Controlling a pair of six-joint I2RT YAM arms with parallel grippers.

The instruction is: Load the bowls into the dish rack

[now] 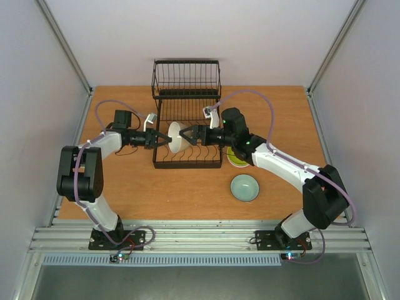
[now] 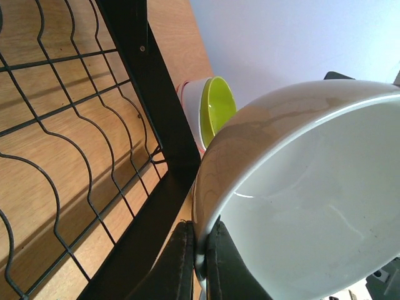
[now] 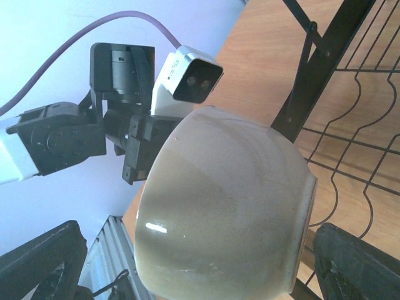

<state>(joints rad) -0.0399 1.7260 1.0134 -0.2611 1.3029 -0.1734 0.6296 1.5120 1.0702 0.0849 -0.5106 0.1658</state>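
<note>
Your left gripper is clamped on the rim of the cream bowl, holding it on edge over the dish rack. Your right gripper stands spread around it, seemingly not touching. The teal bowl sits near-right.

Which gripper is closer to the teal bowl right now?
Right. The right gripper is over the dish rack, beyond and left of the teal bowl; the left gripper sits farther left.
</note>
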